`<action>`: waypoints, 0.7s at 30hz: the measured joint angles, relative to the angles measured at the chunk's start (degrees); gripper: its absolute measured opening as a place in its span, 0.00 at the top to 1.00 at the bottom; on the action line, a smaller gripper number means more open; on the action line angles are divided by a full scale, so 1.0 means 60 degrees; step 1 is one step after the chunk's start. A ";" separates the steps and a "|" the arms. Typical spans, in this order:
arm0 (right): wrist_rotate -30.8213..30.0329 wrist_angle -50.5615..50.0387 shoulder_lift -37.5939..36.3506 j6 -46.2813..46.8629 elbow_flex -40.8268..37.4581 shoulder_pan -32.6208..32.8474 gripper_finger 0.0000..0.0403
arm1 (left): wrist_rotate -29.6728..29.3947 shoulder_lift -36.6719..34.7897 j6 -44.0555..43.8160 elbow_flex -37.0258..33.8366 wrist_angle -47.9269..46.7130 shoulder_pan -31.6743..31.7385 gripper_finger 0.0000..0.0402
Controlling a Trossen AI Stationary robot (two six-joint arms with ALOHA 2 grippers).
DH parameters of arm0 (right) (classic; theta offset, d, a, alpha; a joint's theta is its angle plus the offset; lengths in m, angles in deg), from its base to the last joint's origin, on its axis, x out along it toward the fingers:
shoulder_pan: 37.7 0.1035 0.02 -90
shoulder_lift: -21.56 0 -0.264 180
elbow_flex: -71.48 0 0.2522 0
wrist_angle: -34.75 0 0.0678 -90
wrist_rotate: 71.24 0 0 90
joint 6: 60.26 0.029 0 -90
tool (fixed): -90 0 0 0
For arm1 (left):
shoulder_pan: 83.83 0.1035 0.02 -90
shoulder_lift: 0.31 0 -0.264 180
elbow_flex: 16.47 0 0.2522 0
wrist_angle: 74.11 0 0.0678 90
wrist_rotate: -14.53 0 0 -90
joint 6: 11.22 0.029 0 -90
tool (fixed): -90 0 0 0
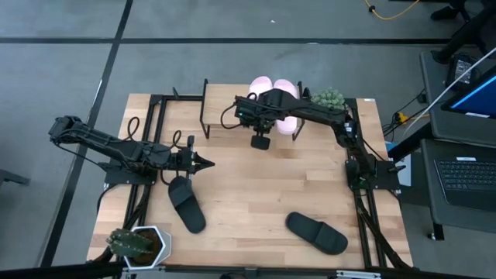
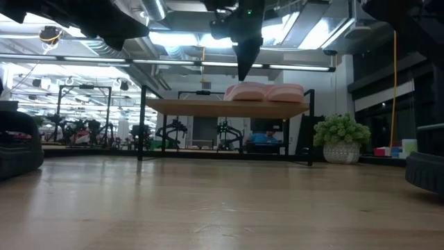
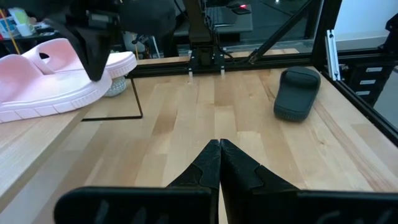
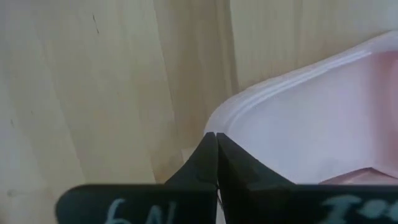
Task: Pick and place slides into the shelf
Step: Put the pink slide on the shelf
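Directly beneath the closed, empty right pincer (image 4: 216, 138), pink slides (image 1: 273, 85) on the shelf (image 2: 208, 107)

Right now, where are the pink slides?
Both pink slides sit side by side on the shelf at the table's far edge in the high view, beside the round potted plant, with the right end effector above them.
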 joint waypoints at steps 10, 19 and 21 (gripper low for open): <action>0.0007 0.0385 0.0131 -0.0693 0.0000 0.0004 1.00 | -0.0002 0.0001 0.0000 0.0000 -0.0061 0.0001 1.00; -0.0046 -0.0114 0.0120 -0.0735 0.0182 0.0004 1.00 | 0.0000 0.0001 -0.0011 0.0000 -0.0059 0.0000 1.00; -0.0225 -0.0353 0.0041 -0.0774 0.0203 0.0004 1.00 | 0.0000 0.0002 -0.0011 0.0000 -0.0059 -0.0001 1.00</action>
